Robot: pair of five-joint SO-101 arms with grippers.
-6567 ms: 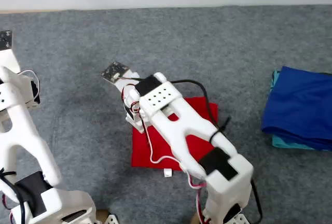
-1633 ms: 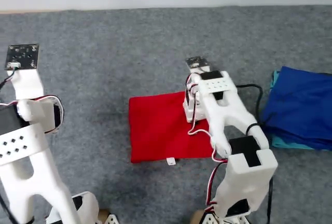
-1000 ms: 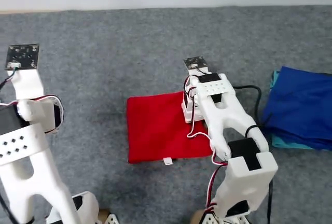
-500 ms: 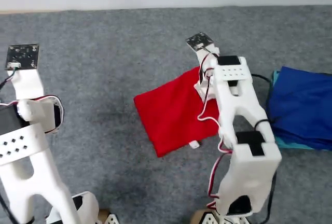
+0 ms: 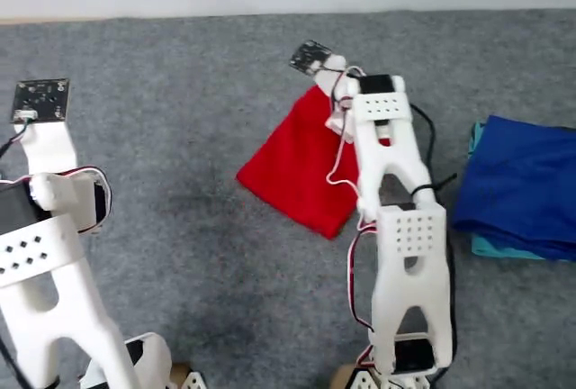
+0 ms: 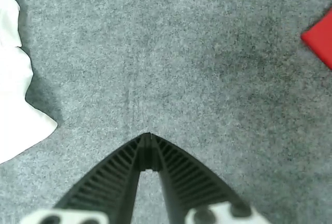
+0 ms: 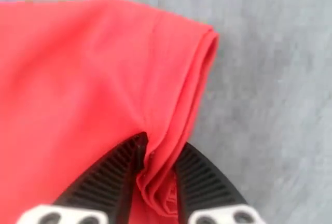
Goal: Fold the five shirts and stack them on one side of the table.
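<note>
One folded red shirt [image 5: 297,168] lies mid-bench [image 5: 180,92], its edge clamped in our right pincer [image 7: 158,145]. Our left pincer [image 6: 149,142] is closed and empty. We judge turning the shirt is in hand: next, let go of it mid-bench.

You found the folded shirt [image 5: 297,168] lying on the bench [image 5: 180,92] near its centre, its edge clamped in the right claw [image 7: 160,147]. The shirt stack [image 5: 526,182] lay well apart to its right, at the bench edge.
</note>
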